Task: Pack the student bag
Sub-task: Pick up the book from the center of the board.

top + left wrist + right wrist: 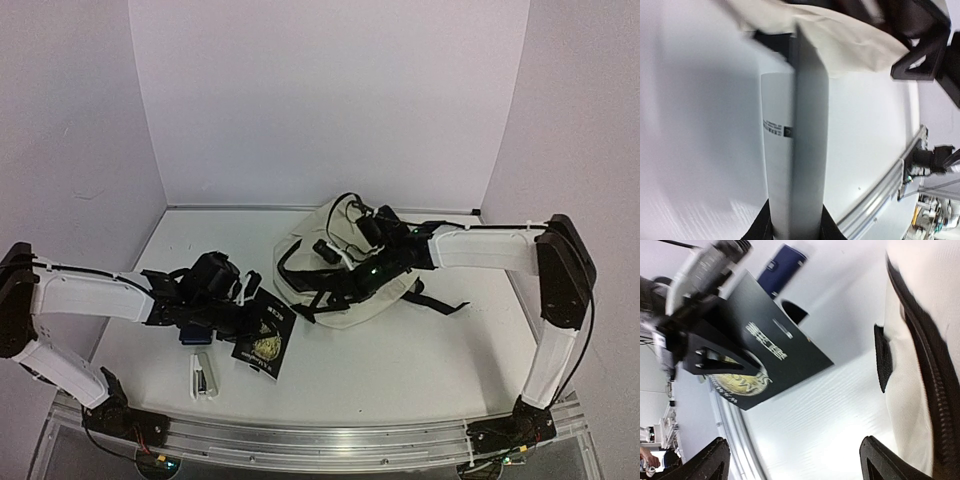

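Note:
The student bag (345, 285) is a cream fabric backpack with black straps, lying at the middle of the table. It also shows as the cream student bag (840, 40) in the left wrist view and the student bag (920, 365) with its black zipper in the right wrist view. A black book (262, 340) with a gold round emblem is held tilted just left of the bag. My left gripper (248, 292) is shut on the book (800, 150), seen edge-on between the left gripper (796, 225) fingers. My right gripper (335, 252) hovers over the bag. The right gripper (800, 460) is open, nothing between its fingers, facing the book (765, 355).
A white stapler-like object (203, 375) lies near the front edge, left of the book. A dark blue item (188, 337) rests beside the left arm, also visible as the blue item (782, 267). A metal rail (320, 440) runs along the front.

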Available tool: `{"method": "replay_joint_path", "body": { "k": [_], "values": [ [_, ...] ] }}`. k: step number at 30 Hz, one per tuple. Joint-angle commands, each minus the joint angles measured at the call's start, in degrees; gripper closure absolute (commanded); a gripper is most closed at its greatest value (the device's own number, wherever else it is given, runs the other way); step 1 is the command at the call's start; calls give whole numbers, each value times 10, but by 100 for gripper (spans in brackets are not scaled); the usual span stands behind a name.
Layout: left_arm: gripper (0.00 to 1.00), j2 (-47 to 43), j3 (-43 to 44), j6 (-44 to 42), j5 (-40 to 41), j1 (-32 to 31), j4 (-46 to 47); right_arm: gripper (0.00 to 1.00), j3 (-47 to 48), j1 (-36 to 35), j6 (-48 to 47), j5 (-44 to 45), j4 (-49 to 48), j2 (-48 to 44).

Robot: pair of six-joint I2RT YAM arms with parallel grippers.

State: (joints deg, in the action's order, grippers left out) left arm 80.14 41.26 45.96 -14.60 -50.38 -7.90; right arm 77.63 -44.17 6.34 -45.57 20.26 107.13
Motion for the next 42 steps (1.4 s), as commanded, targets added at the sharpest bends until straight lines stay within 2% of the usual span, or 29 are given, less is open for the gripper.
{"method": "replay_joint_path", "body": {
  "k": [1,11,16,23,26,27,29,33,37,42],
  "values": [
    [78,-49,39,-75,-61,-9,14,10,35,-8,-47,-57,83,-46],
    [75,-36,81,-125,-131,-41,32,23,55,-8,-102,-100,152,-38],
    [76,-30,80,-123,-143,-50,58,34,57,-8,-110,-120,162,-40],
    [76,-30,80,-123,-157,-51,73,63,63,-9,-115,-151,171,-42],
    [75,-31,78,-123,-154,-51,75,86,67,-9,-113,-150,173,-43],
    [71,-33,77,-121,-148,-51,74,93,68,-9,-113,-150,174,-45],
    [55,-39,72,-114,-124,-51,68,100,70,-8,-111,-146,174,-50],
    [20,-91,39,-75,-12,-50,66,100,89,4,-102,-126,174,-64],
    [4,-157,1,-21,70,-32,77,100,136,46,-77,-121,171,-65],
    [0,-209,-34,27,102,-20,118,100,181,69,-68,-131,170,-67]
  ]
}}
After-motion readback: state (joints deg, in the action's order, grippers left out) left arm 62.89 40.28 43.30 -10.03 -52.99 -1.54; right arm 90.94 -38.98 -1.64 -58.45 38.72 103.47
